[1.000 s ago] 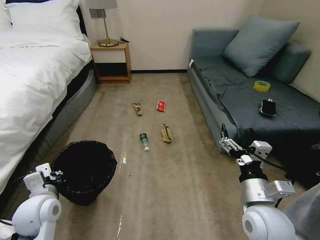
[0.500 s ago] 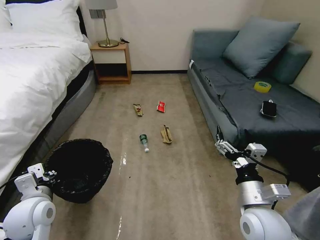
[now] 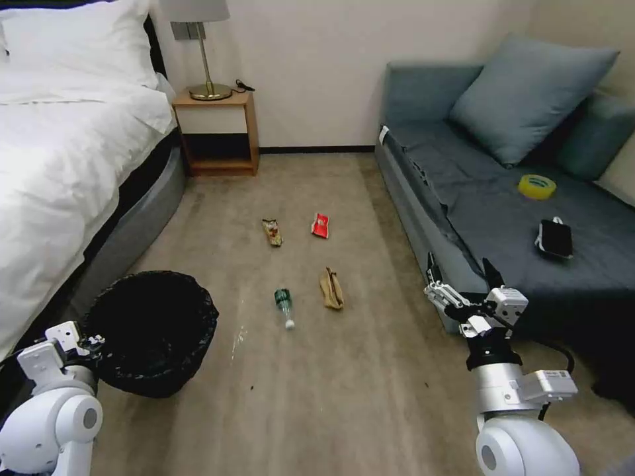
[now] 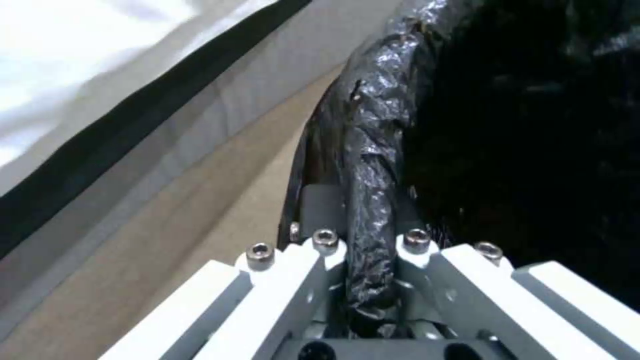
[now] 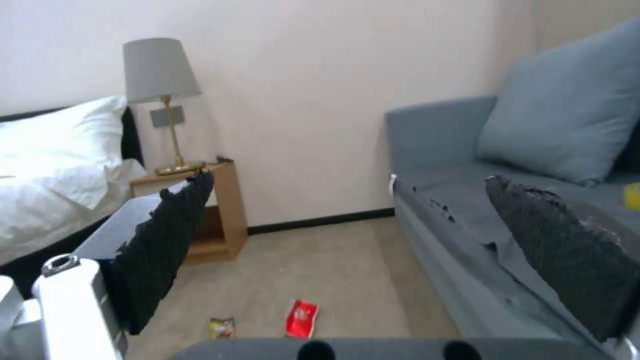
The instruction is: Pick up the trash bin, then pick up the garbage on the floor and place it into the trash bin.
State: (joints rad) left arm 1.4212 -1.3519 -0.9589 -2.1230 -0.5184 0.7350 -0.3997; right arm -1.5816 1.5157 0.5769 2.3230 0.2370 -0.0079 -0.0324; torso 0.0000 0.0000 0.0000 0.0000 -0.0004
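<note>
— Trash bin [image 3: 151,330] first: where was it seen?

— It was seen at the robot's near left, beside the bed [image 3: 59,165], lined with a crinkly black bag. Its rim was pinched by the left gripper [image 3: 92,344]; in the left wrist view the folded bag edge [image 4: 373,210] was clamped between the closed fingers [image 4: 320,265]. Whether the bin was lifted off the floor [image 3: 344,396] could not be told.

— And the right gripper [image 3: 460,284]?

— It was held in the air at the robot's right, just in front of the sofa [image 3: 503,218], with its jaws spread wide and nothing between them. In the right wrist view both dark finger pads [image 5: 167,240] were seen well apart.

— Where was the garbage found?

— Four pieces were scattered on the floor between bed and sofa: a clear bottle with a green label [image 3: 284,305], a tan paper wrapper [image 3: 331,289] beside it, a gold-brown wrapper [image 3: 272,232] and a red packet [image 3: 320,225] farther off. None was touched by either gripper.

— Anything on the sofa?

— A yellow tape roll [image 3: 536,186] and a flat black device [image 3: 555,238] were seen lying there.
</note>
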